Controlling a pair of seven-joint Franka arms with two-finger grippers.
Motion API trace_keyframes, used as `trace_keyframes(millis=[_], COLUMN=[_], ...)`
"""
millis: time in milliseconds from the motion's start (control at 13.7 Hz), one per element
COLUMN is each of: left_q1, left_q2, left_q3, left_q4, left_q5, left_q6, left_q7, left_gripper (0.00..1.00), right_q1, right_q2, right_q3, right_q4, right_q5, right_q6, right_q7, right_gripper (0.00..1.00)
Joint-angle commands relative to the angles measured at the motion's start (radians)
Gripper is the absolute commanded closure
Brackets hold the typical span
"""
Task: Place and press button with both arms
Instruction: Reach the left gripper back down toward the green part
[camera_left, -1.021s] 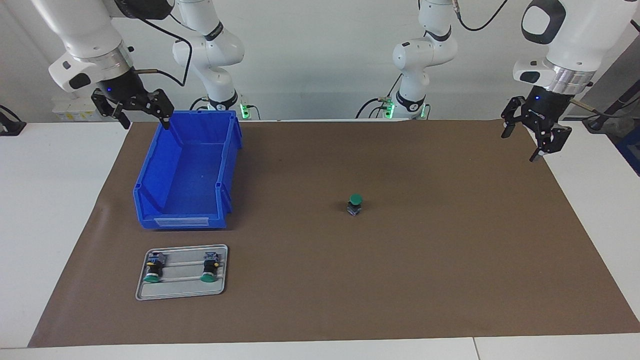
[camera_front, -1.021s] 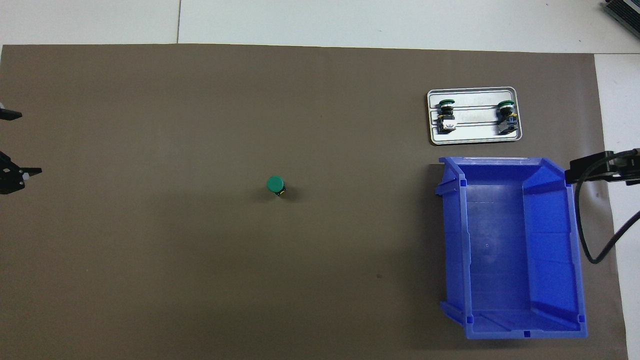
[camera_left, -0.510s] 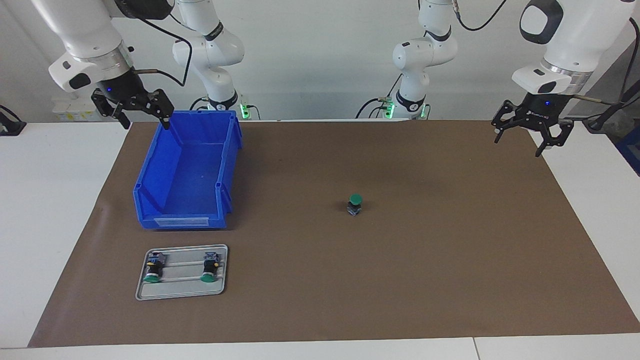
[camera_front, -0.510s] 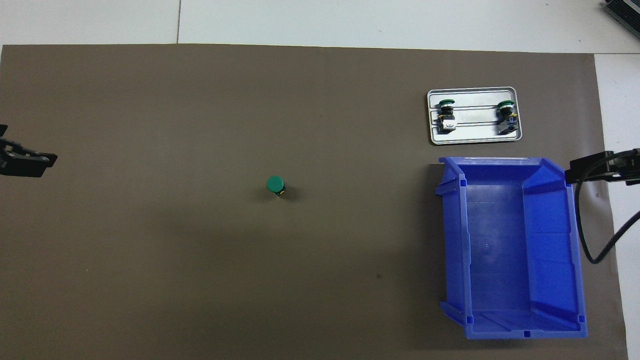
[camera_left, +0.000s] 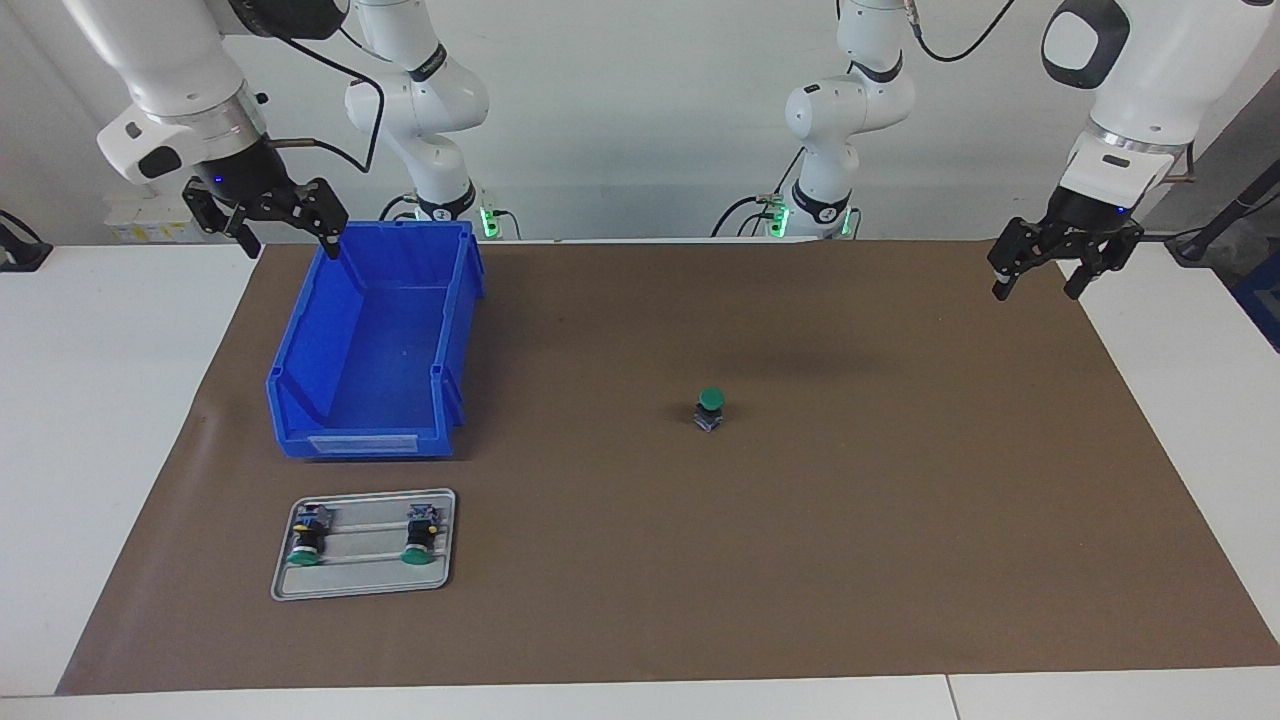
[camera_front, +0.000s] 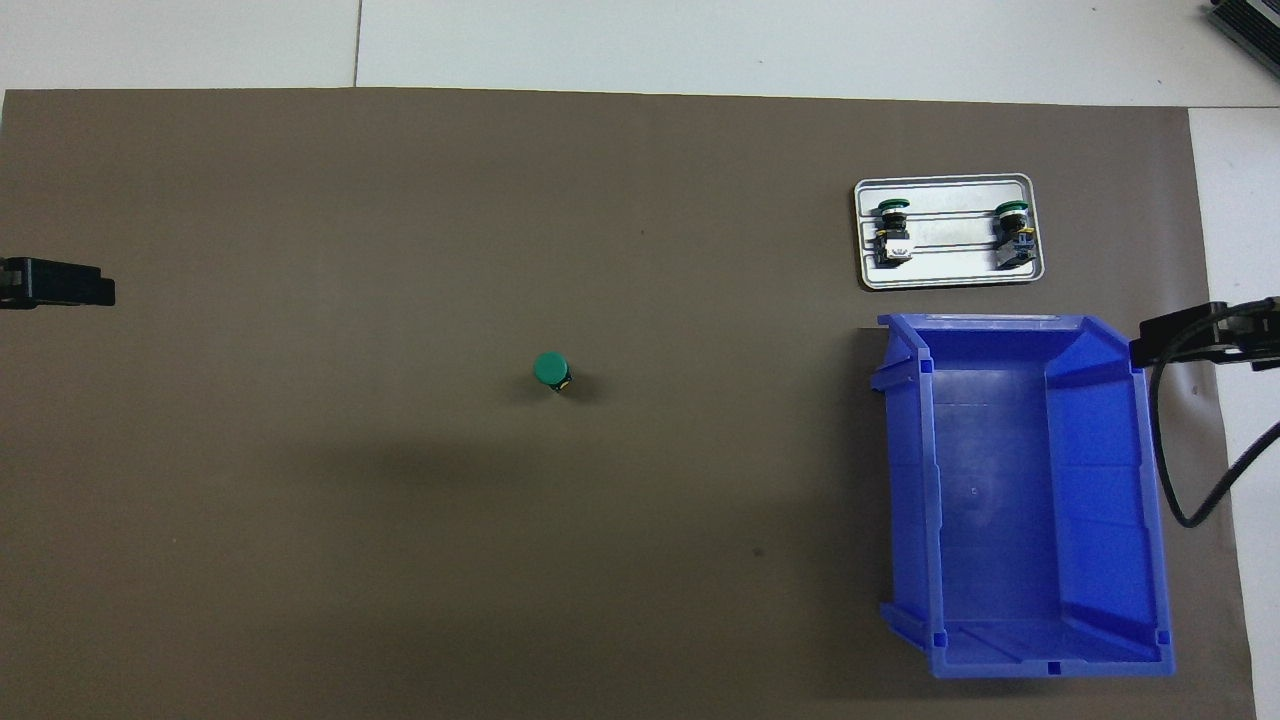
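— What are we seeing, starting with the biggest things?

— We are looking at a white worktop (camera_left: 120, 400) that is carrying a wide brown mat (camera_left: 800, 560). Two white arms are reaching in from the robots' end. The right arm (camera_left: 160, 70) is hanging over the right arm's end of the mat, and the left arm (camera_left: 1140, 80) is hanging over the left arm's end.

— And what are we finding on the mat?

— We are seeing a blue bin (camera_left: 455, 300) sitting toward the right arm's end, open at the top, with nothing showing inside it. Farther from the robots than the bin, a small grey tray (camera_left: 365, 590) is lying flat, and two green-capped buttons are lying on their sides on it: one (camera_left: 304, 541) nearer the mat's edge, the other (camera_left: 420, 538) beside it, apart from each other.

— Where is the button we are caring about?

— The button (camera_left: 709, 409) is standing upright, green cap up, near the middle of the mat, well apart from the bin, the tray and both tools. Nothing is touching it.

— How are the tools standing?

— The right tool (camera_left: 268, 220) is hovering above the bin's end nearest the tray, its fingers spread apart and holding nothing. The left tool (camera_left: 1040, 270) is hovering over the mat's edge at the left arm's end, fingers pointing down, apart as well, and carrying nothing.
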Motion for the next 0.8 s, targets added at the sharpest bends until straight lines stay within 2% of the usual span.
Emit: trace_keyframes(millis=[0, 583, 729], left_q1=[0.010, -0.007, -0.027], left_q2=[-0.042, -0.042, -0.043], left_q3=[0.005, 0.007, -0.004], left_q4=[-0.026, -0.018, -0.023], left_q5=[0.019, 0.020, 0.058], left_q6=[-0.105, -0.124, -0.125], left_q7=[-0.066, -0.066, -0.063], left_gripper=[0.00, 0.00, 0.00], right_q1=[-0.002, -0.002, -0.002], right_q2=[-0.022, -0.022, -0.022], right_q3=[0.002, 0.002, 0.002], right_q4=[-0.021, -0.021, -0.022], right_q5=[0.018, 0.018, 0.018], right_q6=[-0.008, -0.006, -0.008], right_q7=[0.016, 0.016, 0.016], right_gripper=[0.00, 0.00, 0.00])
